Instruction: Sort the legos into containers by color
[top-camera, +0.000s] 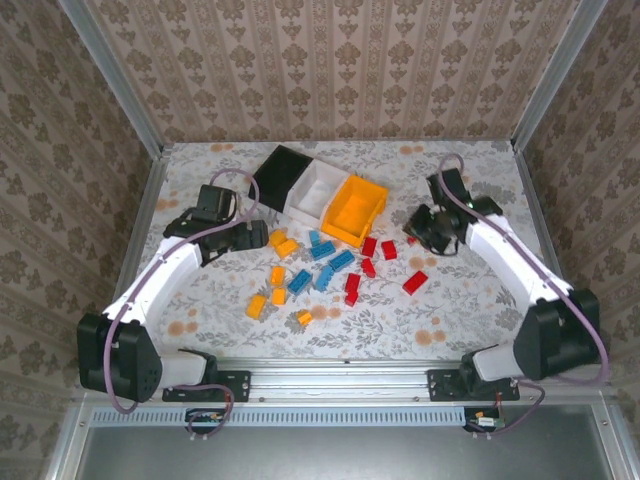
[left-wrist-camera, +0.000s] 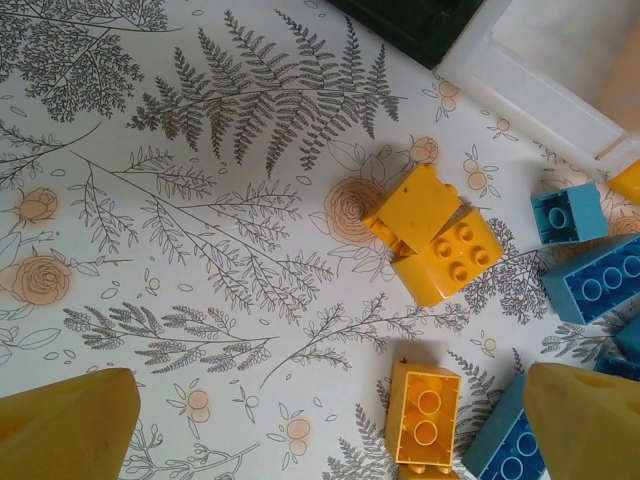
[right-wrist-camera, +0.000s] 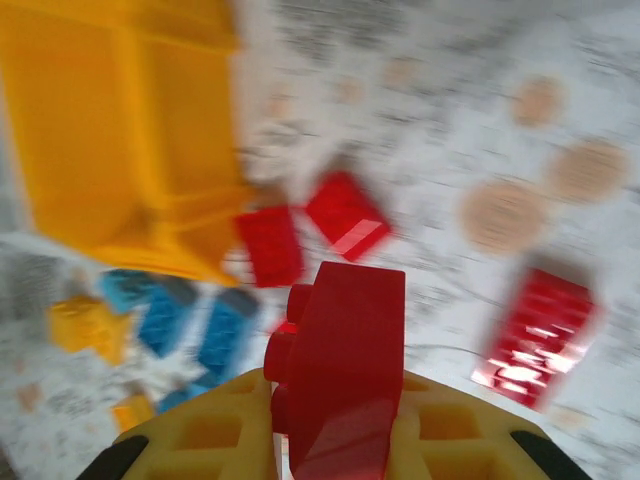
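Nearest to the arm bases, in the lower middle of the top view, the legos (top-camera: 310, 275) lay loose on the table (top-camera: 220, 300): orange-yellow bricks (top-camera: 256, 306) toward the left, blue bricks (top-camera: 300, 281) in the centre and red bricks (top-camera: 415, 282) toward the right. A little farther up, at the left of the pile, the left gripper (left-wrist-camera: 325, 405) hung over the table with its fingers spread wide and nothing between them. Two orange-yellow bricks lay just above it in the wrist view. At the right of the pile, the right gripper (top-camera: 422, 228) was clamped on one red brick (right-wrist-camera: 345, 370), held above the table. Farthest, in the upper centre, stood the containers, joined in a row: the black bin (top-camera: 280, 172), the white bin (top-camera: 318, 190) and the orange-yellow bin (top-camera: 358, 208). I could see no brick in the white or the orange-yellow one, and the black one was too dark to tell. In my judgement the sorting had hardly begun, and nearly all bricks remained to be placed.
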